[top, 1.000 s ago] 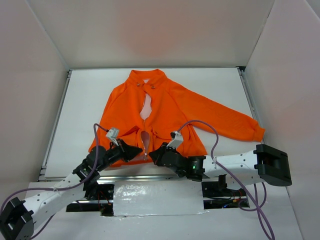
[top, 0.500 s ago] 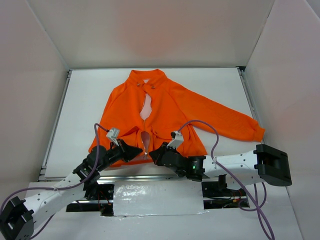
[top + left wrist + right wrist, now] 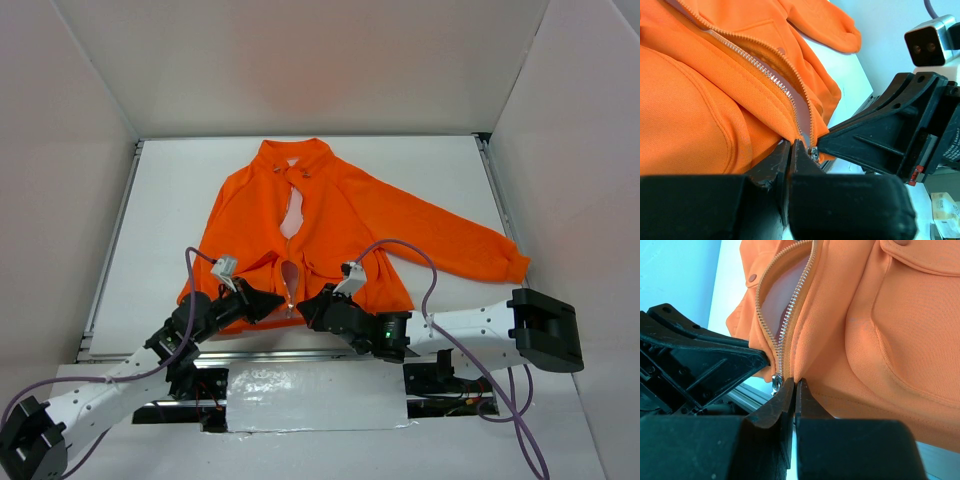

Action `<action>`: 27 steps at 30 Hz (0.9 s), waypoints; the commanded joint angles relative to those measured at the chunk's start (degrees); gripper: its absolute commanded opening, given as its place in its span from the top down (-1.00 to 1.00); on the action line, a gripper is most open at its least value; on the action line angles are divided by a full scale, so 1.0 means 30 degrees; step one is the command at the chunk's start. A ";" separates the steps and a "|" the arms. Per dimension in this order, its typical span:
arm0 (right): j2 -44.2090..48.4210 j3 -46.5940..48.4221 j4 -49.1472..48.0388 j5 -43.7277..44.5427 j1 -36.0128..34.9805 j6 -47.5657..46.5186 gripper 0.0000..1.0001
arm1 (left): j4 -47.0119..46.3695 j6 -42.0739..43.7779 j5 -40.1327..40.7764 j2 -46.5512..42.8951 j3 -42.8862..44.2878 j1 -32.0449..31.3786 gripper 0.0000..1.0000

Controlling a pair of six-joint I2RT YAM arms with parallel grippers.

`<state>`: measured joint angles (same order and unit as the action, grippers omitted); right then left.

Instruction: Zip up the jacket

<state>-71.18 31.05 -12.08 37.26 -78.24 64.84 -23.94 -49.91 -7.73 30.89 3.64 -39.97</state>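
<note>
Gripping jacket [image 3: 330,230] hem from both sides of zipper [image 3: 790,315].
Pinched shut on hem with left end effector [image 3: 272,303], just left of slider [image 3: 813,151]; pinched likewise with right end effector [image 3: 308,307]; spread flat on table [image 3: 170,200], collar farthest.

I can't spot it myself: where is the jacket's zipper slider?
Find the orange jacket on the table. Follow its open zipper to the near hem, between the left gripper and right gripper. The slider is the shiny metal piece where both rows of teeth meet.
</note>
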 commanded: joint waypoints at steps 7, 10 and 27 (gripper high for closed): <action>0.0112 -0.0095 -0.0984 0.0502 -0.0054 -0.0051 1.00 | -0.0456 -0.0268 -0.0032 -0.0747 0.0808 -0.0154 1.00; 0.0142 -0.0154 -0.1014 0.0589 -0.0054 -0.0050 1.00 | -0.0368 -0.0297 0.0026 -0.0806 0.0808 -0.0155 1.00; -0.0181 -0.0095 -0.0955 0.0473 -0.0054 -0.0080 1.00 | -0.0075 -0.0268 0.0378 -0.0982 0.1042 -0.0155 1.00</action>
<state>-71.59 31.05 -12.38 37.28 -78.24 64.86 -21.43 -49.91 -6.59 28.62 4.08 -39.97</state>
